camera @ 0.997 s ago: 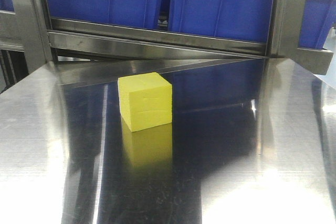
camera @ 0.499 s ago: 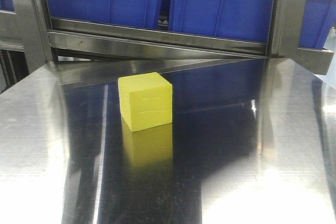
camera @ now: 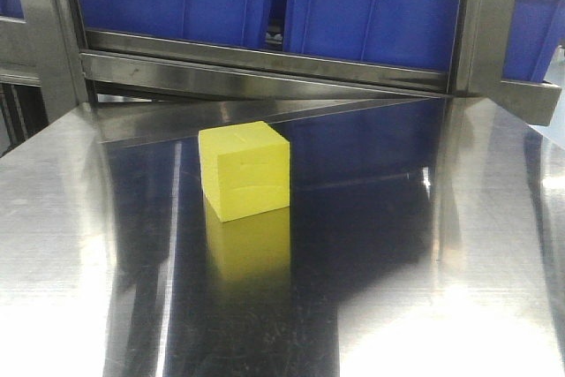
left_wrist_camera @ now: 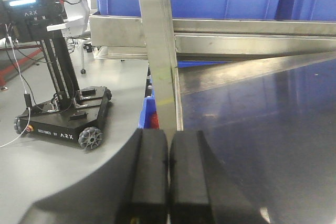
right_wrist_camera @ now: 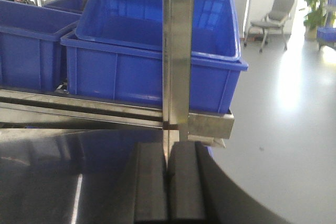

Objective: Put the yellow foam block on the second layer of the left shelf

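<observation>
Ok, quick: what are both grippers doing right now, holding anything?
Left gripper: closed, holding nothing.
Right gripper: closed, holding nothing.
The yellow block sits alone on the steel table.

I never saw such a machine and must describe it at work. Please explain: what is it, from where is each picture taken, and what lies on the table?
It is a robot with two arms. One camera looks forward at a shiny steel table, where the yellow foam block sits, with blue bins on a shelf behind. The other two cameras sit on the wrists: each shows its own claw, the left claw and the right claw, both shut and holding nothing.
</observation>
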Tool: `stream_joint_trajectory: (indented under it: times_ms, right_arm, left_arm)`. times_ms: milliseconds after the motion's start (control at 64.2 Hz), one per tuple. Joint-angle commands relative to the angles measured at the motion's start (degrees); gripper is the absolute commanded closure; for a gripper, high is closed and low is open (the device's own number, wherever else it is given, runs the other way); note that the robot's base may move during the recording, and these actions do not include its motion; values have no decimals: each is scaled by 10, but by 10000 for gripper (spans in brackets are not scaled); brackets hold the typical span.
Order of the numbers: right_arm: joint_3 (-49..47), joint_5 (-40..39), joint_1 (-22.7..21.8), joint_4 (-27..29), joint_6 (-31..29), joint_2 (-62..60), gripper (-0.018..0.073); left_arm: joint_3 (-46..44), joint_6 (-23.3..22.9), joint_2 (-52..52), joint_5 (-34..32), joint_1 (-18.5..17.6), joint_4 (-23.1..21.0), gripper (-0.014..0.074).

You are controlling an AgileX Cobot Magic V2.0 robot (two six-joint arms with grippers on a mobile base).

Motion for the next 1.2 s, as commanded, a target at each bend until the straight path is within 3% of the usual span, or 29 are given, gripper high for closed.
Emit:
stream_joint_trajectory:
  times_ms: [0,78,296,452,810,1184]
  right_arm:
    - [-48,-35,14,-37,52,56,501]
    - [-71,-28,41,-47,63,107,466]
    - [-152,18,163,-63,63,254,97]
    - [-241,108,248,-71,63,374,-53]
    - [-526,313,388,-77,74,652,-66]
    - [-763,452,441,-122,179,882,-66]
  left_arm:
    - [15,-2,-8,-49,-4,-2,460]
    - [15,-2,-8,-49,-4,-2,460]
    - [15,-2,-8,-49,-4,-2,460]
    - [15,-2,-8,-49,-4,-2,460]
    - [15,-2,-8,-49,-4,-2,460]
    - [15,-2,-8,-49,-4,-2,460]
